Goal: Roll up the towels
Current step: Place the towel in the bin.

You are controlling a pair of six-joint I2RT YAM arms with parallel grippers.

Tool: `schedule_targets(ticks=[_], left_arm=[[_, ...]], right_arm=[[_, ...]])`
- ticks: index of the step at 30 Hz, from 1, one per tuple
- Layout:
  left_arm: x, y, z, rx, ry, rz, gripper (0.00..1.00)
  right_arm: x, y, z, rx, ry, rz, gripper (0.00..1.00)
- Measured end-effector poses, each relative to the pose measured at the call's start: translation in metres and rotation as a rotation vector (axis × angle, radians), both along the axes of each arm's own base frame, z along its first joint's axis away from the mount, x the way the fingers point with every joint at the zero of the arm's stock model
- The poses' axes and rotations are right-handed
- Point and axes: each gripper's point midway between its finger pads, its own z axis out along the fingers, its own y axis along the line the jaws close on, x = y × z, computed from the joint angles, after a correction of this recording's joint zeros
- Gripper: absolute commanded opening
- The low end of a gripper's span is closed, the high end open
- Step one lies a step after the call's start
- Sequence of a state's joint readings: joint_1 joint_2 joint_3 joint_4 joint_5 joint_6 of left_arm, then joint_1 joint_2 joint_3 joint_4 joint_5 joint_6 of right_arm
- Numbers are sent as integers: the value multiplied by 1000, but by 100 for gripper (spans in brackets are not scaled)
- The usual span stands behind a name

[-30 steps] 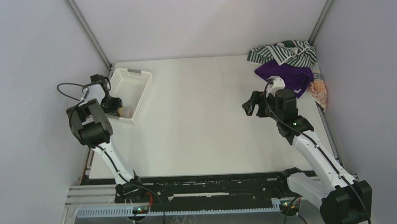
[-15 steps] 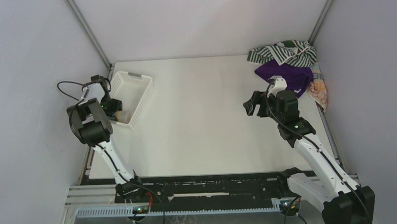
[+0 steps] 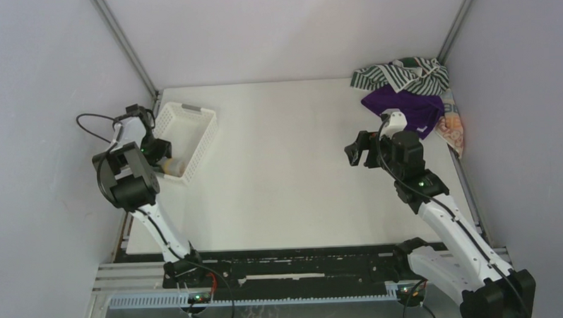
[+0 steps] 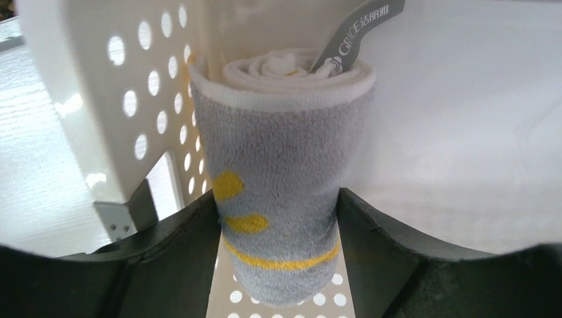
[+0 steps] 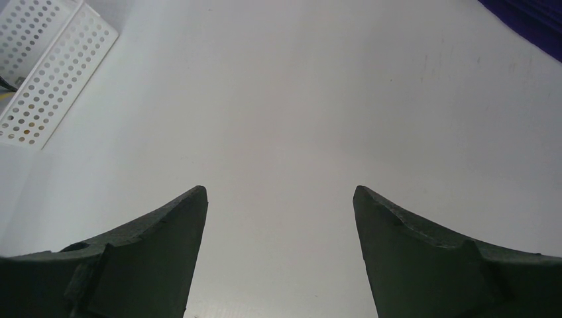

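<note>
Resting in perforated plastic basket (image 4: 142, 99), fuzzy cylindrical towel (image 4: 281, 146); left pincer (image 4: 278, 199) perhaps touching.

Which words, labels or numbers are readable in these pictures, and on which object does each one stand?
"GRACE", then three Chinese characters, likely "洁丽雅": on the grey tag of the rolled towel in the basket.
Marks on the patterned towel: too small to read.
</note>
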State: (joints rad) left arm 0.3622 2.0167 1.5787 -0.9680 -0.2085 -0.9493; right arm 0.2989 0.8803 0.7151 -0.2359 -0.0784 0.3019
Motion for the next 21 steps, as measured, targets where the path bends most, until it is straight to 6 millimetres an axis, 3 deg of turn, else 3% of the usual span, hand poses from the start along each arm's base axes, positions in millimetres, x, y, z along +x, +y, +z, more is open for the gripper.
schedule_targets(ticks=[12, 21], left_arm=[[-7, 1, 29, 29, -31, 3, 79], [-17, -6, 82, 70, -157, -27, 80]], right_arm=[[-3, 2, 7, -9, -30, 2, 83], [-4, 0, 11, -11, -45, -10, 89]])
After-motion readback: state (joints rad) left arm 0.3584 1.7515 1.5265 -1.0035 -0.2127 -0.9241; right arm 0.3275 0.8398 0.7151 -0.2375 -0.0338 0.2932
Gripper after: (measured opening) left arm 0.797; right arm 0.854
